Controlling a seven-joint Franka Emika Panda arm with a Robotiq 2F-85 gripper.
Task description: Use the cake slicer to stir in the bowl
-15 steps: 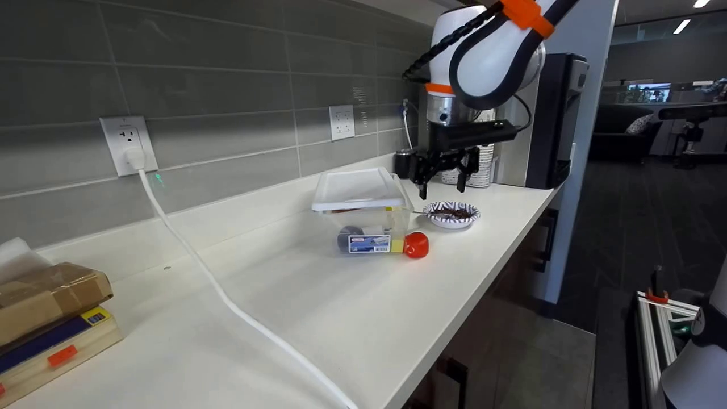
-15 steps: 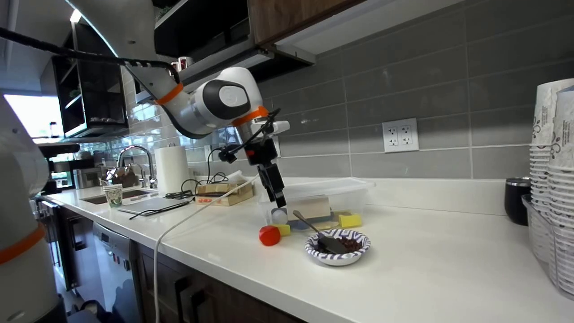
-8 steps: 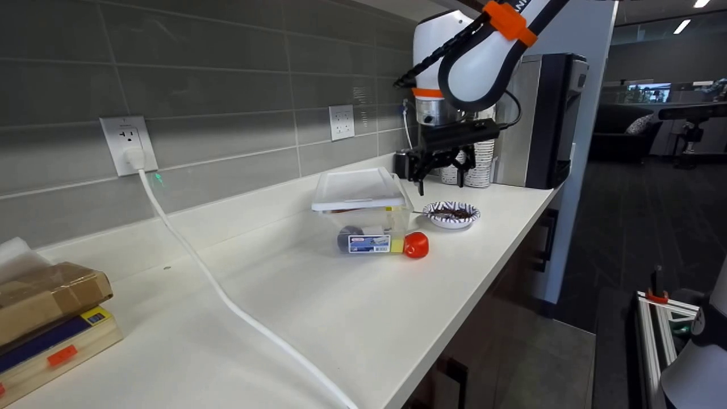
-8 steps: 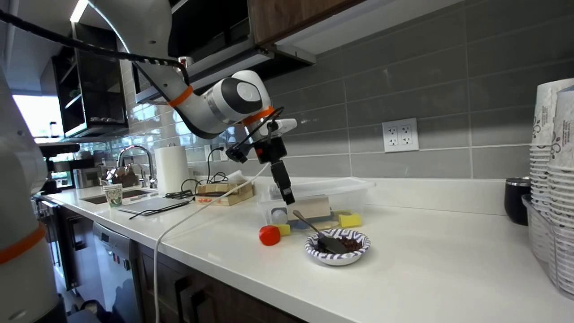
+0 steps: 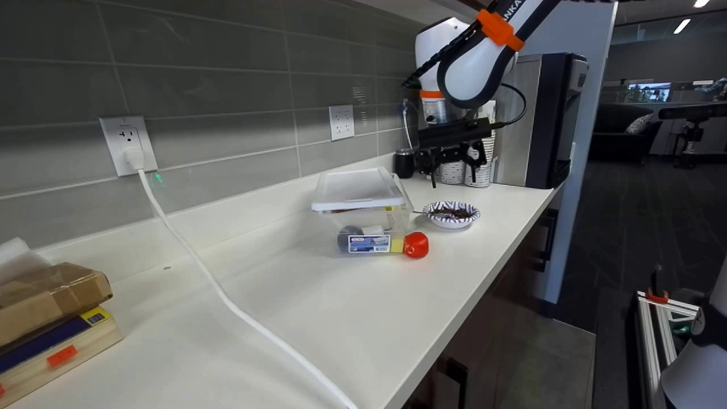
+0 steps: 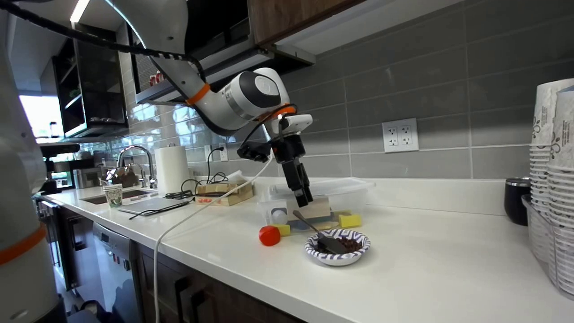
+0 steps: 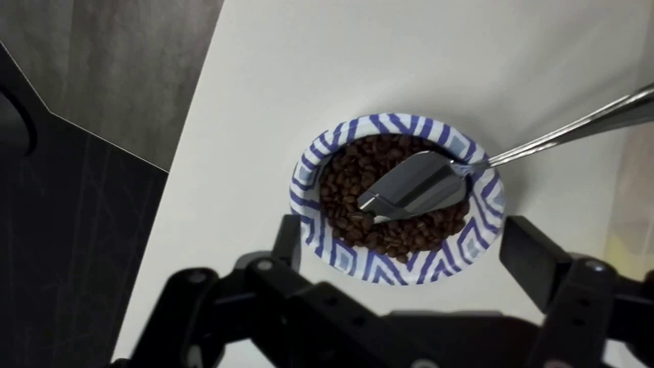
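Hand (image 5: 454, 182) now sits nearer the bowl (image 7: 360, 266) than a second ago, jaws apart, nothing held; bowl below it, cake slicer (image 7: 423, 185) blade on the beans (image 7: 396, 240), handle over rim, likely propped for grabbing

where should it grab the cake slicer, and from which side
Probably by its slim handle, from above, the open pincer closing across it: the handle juts past the rim of the bowl, while the blade lies on the beans.
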